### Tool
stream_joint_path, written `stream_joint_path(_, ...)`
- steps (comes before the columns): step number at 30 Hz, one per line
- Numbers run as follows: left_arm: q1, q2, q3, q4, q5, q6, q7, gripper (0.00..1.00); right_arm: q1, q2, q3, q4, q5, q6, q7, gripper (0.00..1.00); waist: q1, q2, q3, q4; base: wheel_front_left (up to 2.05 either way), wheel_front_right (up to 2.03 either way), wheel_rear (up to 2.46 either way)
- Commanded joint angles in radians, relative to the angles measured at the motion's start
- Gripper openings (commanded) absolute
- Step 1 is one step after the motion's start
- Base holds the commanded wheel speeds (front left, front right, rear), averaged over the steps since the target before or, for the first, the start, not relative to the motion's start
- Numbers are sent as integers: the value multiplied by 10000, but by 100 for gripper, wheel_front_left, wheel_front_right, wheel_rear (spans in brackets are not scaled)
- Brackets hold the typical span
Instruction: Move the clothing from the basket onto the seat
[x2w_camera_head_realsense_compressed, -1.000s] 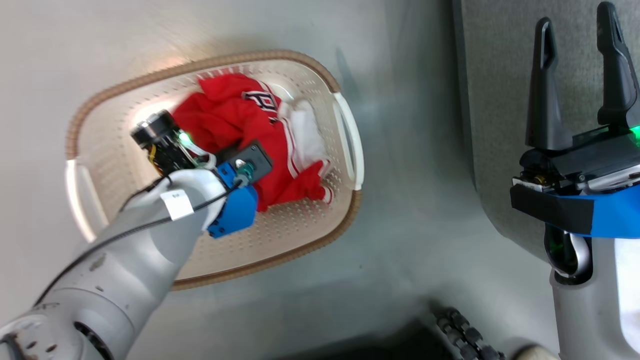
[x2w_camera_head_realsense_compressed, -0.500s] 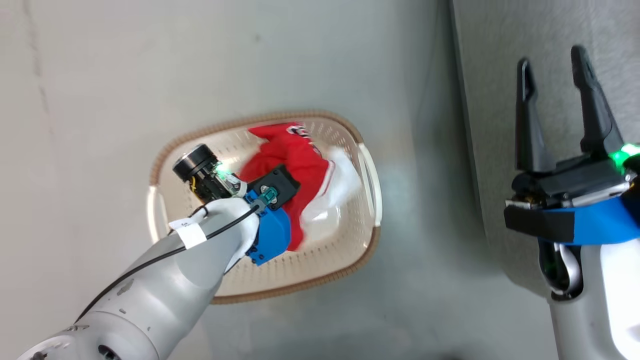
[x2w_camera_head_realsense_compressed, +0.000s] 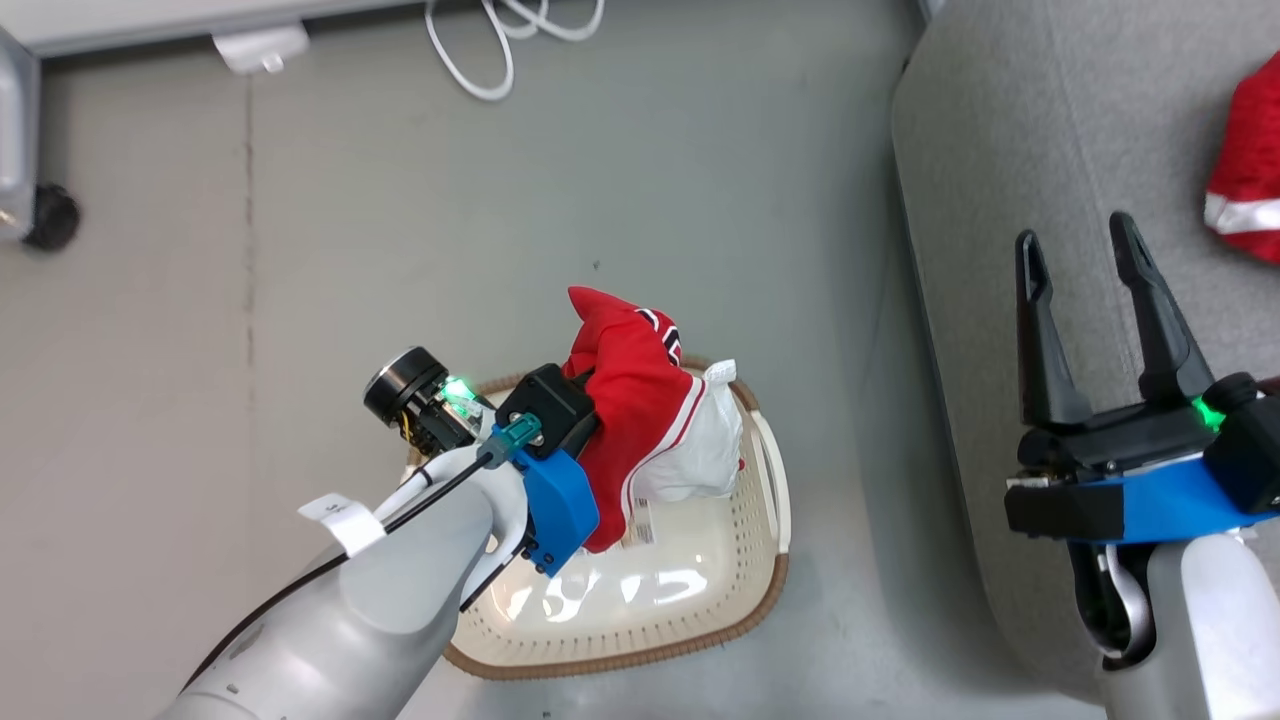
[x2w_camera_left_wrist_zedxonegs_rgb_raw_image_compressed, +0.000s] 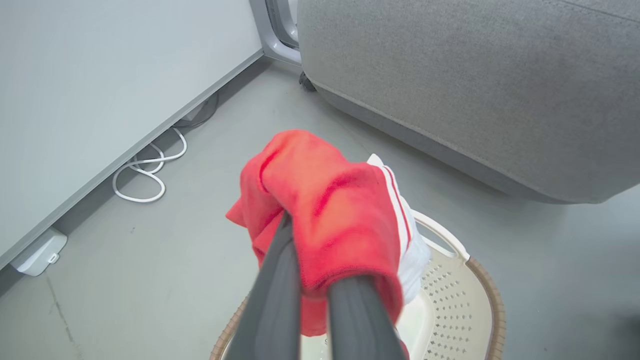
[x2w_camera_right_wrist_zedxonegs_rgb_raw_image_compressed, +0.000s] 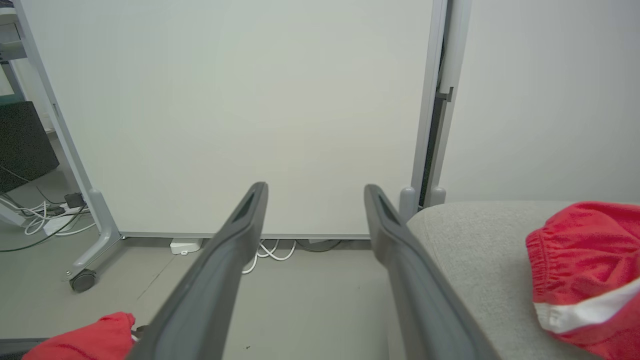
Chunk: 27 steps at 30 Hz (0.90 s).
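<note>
My left gripper (x2w_camera_head_realsense_compressed: 592, 392) is shut on a red garment with white stripes and a white panel (x2w_camera_head_realsense_compressed: 645, 405) and holds it hanging above the cream basket (x2w_camera_head_realsense_compressed: 700, 645), whose floor shows a label sticker. In the left wrist view the cloth (x2w_camera_left_wrist_zedxonegs_rgb_raw_image_compressed: 325, 210) is draped over my two fingers (x2w_camera_left_wrist_zedxonegs_rgb_raw_image_compressed: 272, 280), above the basket rim (x2w_camera_left_wrist_zedxonegs_rgb_raw_image_compressed: 492, 300). A second red garment with a white stripe (x2w_camera_head_realsense_compressed: 1245, 170) lies on the grey seat (x2w_camera_head_realsense_compressed: 1000, 150) at the right. My right gripper (x2w_camera_head_realsense_compressed: 1085, 250) hovers open over the seat's edge, with nothing between its fingers (x2w_camera_right_wrist_zedxonegs_rgb_raw_image_compressed: 240, 225).
The basket stands on grey floor just left of the seat's front edge (x2w_camera_left_wrist_zedxonegs_rgb_raw_image_compressed: 425, 135). A white cable (x2w_camera_head_realsense_compressed: 500, 45) and a white adapter (x2w_camera_head_realsense_compressed: 260, 45) lie by the wall panel (x2w_camera_right_wrist_zedxonegs_rgb_raw_image_compressed: 225, 100). A caster wheel (x2w_camera_head_realsense_compressed: 50, 215) stands at the far left.
The left gripper has lifted the red garment up out of the basket. The head camera has risen, so the basket looks smaller and lower. The right gripper stays open.
</note>
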Motion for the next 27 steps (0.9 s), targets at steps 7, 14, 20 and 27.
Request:
stream_joint_path(7,674,126,1145,-802,49,-7,-48,0,648,47,49,289,84,5,-5,100,2,0,-1522,260,0,0,0)
stream_joint_path(14,1058,230,1943,-1621,122,-7,-47,0,1088,109,90,453,122,5,-5,100,2,0,-2283,339,0,0,0)
stream_joint_path(20,1235,455,2222,-2338,141,-7,-48,0,1420,167,57,564,157,5,-5,100,2,0,-2846,422,0,0,0)
stream_joint_path(27,1232,633,2210,-3040,-72,-7,-49,0,1802,266,45,662,195,5,-5,100,2,0,-3310,599,0,0,0)
